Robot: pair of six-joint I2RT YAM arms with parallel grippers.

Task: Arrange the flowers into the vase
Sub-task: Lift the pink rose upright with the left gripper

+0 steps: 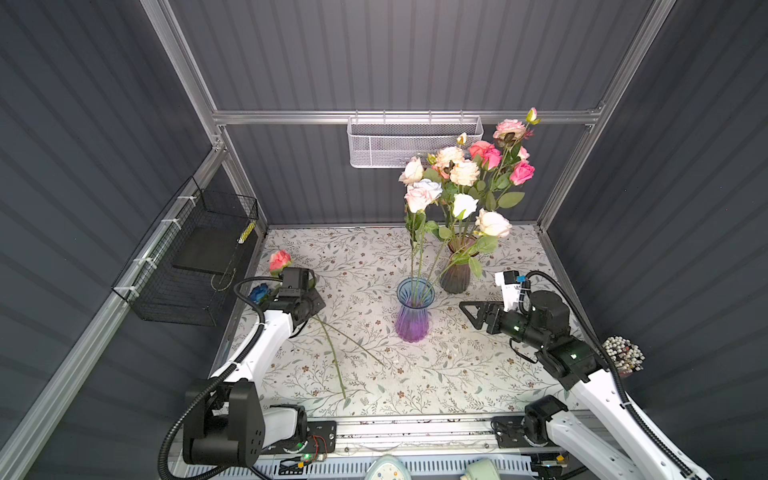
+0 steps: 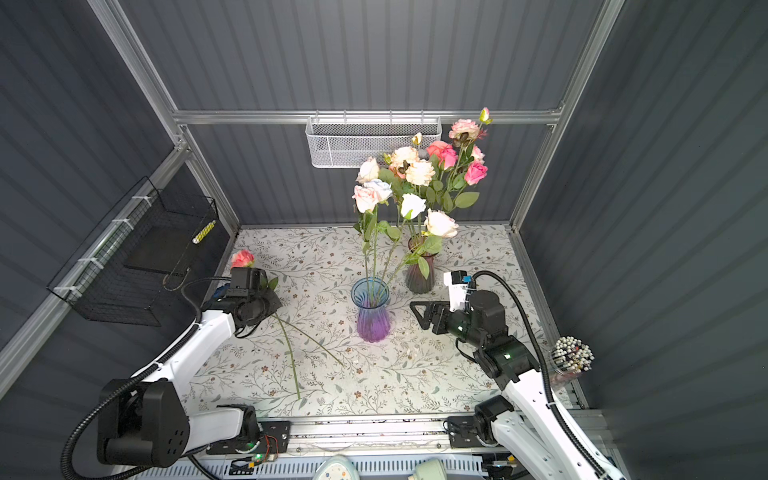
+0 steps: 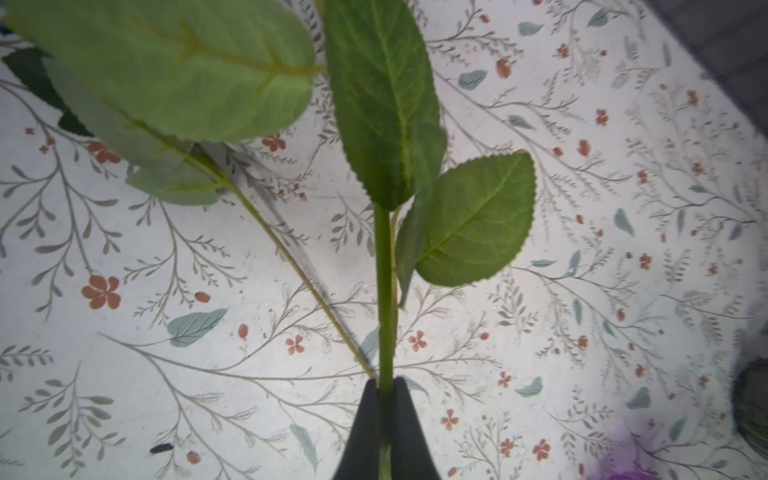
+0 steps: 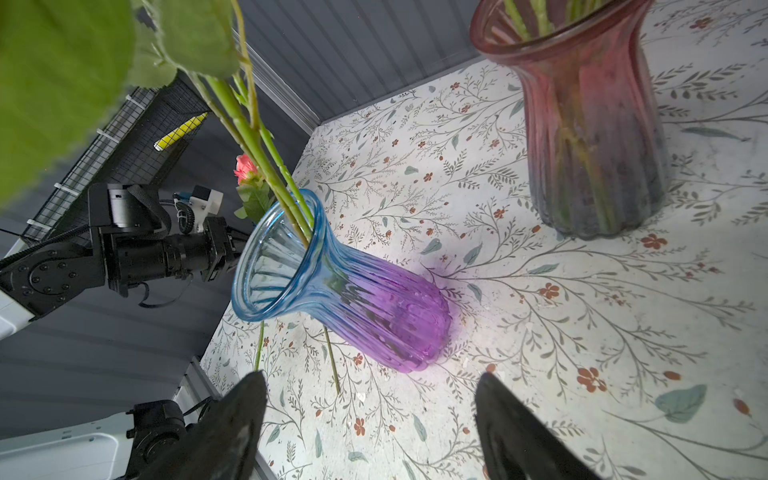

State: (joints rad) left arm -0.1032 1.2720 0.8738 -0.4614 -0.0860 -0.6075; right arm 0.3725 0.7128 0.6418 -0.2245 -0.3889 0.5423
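At the left edge of the tabletop, a coral-pink rose is the flower in hand, its head pointing toward the back wall. It looks light, an artificial bloom on a long, thin green stem. The stem is probably stiff enough to steer but springy, so the long free end may sway when it is lifted. The petals and the broad, saw-edged leaves are soft and would crush or slip, so the bare stem just below the lowest leaves is the sensible place to hold. That is where the left jaws are clenched on it, as the left wrist view shows. The smooth stem could twist in so narrow a grip. Beside it a deep blue rose lies on the tabletop, and a thinner stem, apparently its own, runs slantwise past the held one. Near the middle stands a blue-and-purple glass vase with a few stems in it. Just behind that, a dark reddish vase carries most of the pink, cream and white roses. The right jaws stand spread and empty, near the blue vase.
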